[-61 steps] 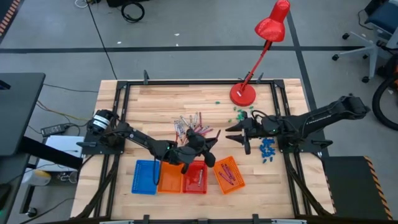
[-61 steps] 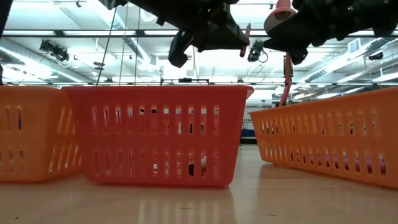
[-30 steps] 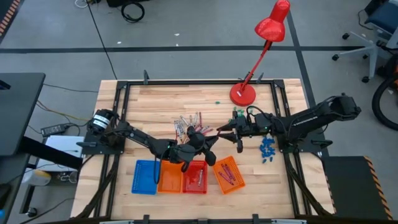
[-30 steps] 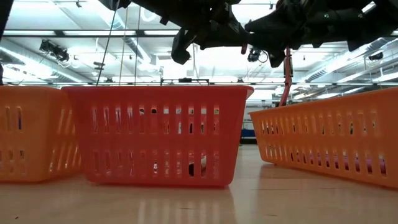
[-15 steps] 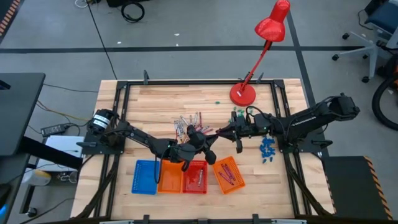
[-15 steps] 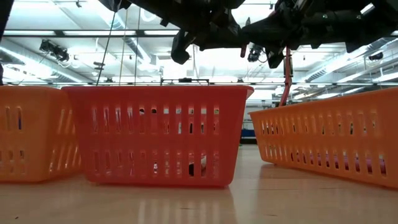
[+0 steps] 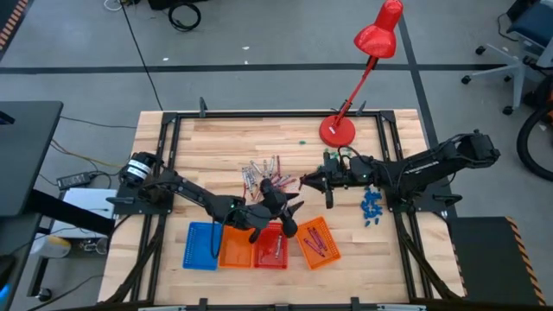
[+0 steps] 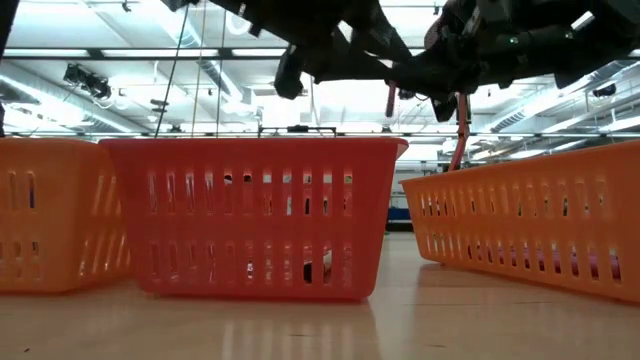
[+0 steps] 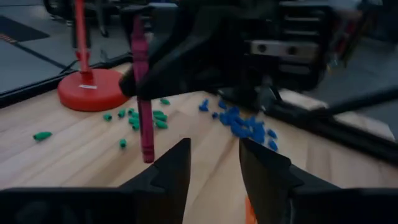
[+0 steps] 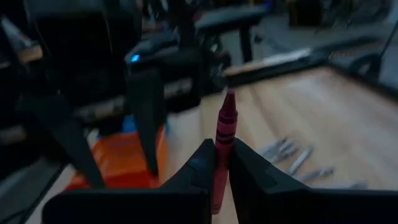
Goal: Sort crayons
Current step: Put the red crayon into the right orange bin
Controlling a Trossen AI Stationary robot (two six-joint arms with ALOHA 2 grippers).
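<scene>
Right gripper: fingers clamped on a red-pink crayon, upright, mid-table above the baskets.
Left gripper: jaws parted, empty, just beside it.
Crayon handling: probably light, stiff, snappable; grip mid-shaft.
Other crayons: loose pile, far of centre.

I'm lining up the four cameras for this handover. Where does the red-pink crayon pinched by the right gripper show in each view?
High view: too small to tell, at the right gripper.
Low view: red-pink crayon hangs upright at top, right of centre.
Left wrist view: upright at left.
Right wrist view: centre, upright between the fingers.
Shared landmark: red lamp.
</scene>
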